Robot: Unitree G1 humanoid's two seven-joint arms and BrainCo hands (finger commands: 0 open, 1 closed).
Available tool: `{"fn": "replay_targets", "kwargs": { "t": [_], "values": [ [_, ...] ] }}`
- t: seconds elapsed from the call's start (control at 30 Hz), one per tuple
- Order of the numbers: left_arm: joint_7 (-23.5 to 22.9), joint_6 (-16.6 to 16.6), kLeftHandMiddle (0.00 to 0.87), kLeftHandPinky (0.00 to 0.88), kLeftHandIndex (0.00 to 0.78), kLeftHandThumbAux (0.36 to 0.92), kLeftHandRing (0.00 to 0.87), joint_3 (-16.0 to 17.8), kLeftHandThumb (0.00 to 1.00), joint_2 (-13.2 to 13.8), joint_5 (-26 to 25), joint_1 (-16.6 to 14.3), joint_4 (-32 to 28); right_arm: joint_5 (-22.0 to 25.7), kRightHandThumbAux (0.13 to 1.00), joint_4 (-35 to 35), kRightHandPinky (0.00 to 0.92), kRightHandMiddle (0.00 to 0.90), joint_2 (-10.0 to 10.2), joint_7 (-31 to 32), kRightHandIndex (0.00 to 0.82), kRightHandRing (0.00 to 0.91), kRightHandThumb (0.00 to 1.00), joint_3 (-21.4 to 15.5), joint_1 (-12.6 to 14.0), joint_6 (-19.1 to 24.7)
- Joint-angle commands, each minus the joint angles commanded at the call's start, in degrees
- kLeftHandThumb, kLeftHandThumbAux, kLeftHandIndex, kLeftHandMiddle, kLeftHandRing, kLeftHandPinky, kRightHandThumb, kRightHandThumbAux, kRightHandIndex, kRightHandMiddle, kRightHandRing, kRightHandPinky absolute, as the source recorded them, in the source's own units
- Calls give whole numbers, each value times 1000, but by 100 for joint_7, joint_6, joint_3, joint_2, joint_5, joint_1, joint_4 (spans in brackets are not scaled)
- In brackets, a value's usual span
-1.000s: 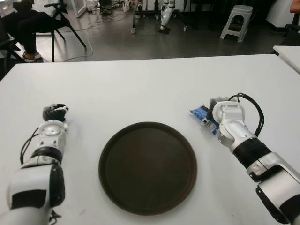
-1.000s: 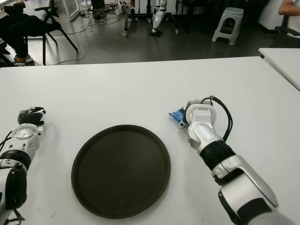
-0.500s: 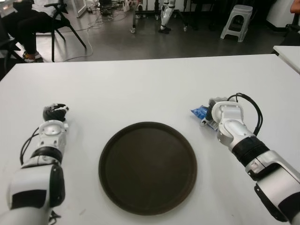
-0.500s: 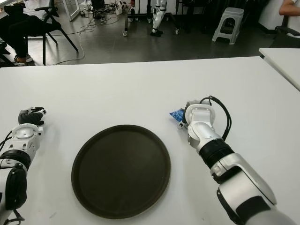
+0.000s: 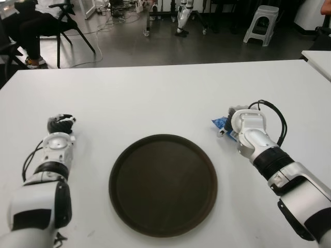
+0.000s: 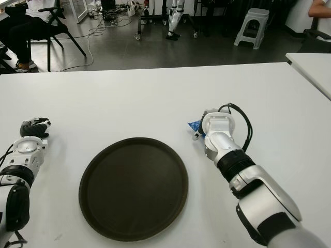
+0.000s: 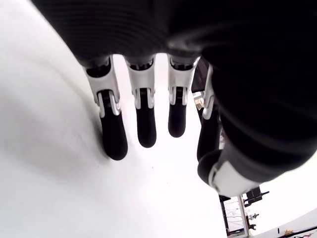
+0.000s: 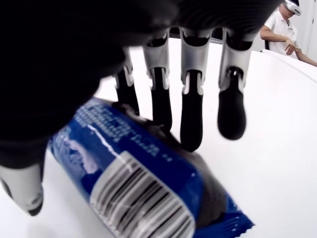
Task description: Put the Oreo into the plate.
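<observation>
Right hand (image 5: pixel 239 120) is placed over the Oreo (image 8: pixel 143 173) on the table (image 5: pixel 165 98), right of the plate (image 5: pixel 163 184); fingers (image 8: pixel 190 119) are extended over the pack, touching it, not closed round it. Left hand (image 5: pixel 60 124), fingers loosely extended and empty, is seen left of the plate.

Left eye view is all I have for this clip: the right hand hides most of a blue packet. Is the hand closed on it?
Observer: Not closed. In the right wrist view the right hand has its fingers extended over the Oreo packet, thumb on the other side.
Operator: Is it really the Oreo?
Observer: The wrist view shows a blue wrapper with a barcode; no brand name is visible.
Operator: And the left hand?
Observer: Its wrist view shows the left hand with fingers relaxed on the white table, holding nothing.
</observation>
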Motion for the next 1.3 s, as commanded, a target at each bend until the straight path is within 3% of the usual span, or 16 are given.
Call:
{"fn": "replay_targets", "kwargs": {
  "t": [0.13,0.27,0.53,0.73,0.93,1.07,1.17,1.3],
  "values": [
    [11,27,185,214,399,722,196,-17,680,4,18,-5,4,-17,480,34,347,271,-23,128,246,293,0,66,-46,-68],
    [6,20,190,213,399,722,195,-17,680,2,16,-5,3,-28,454,25,301,235,-25,129,231,244,0,95,-53,-87],
    [25,-25,187,210,399,722,197,-18,681,-7,16,3,-5,11,491,-11,359,258,-4,118,216,260,0,95,-42,-69],
    [28,4,193,227,399,723,206,-39,680,-3,37,-7,0,61,491,72,337,245,36,46,211,245,0,81,-64,-51],
    [6,-25,197,222,399,723,207,-23,679,-3,18,5,-3,72,481,133,429,286,44,74,239,271,0,135,-107,-48],
    [-18,-50,191,217,399,724,201,-6,677,-2,-3,12,-12,118,483,363,375,263,113,-94,245,260,0,132,-149,-114],
    [-14,-41,196,223,399,723,206,-13,678,-2,5,6,-14,167,498,561,418,322,158,-226,285,292,0,123,-184,-169],
    [-11,-40,204,232,399,723,215,-31,679,1,23,6,-14,217,507,659,426,301,167,-215,301,282,0,134,-240,-211]
  ]
}}
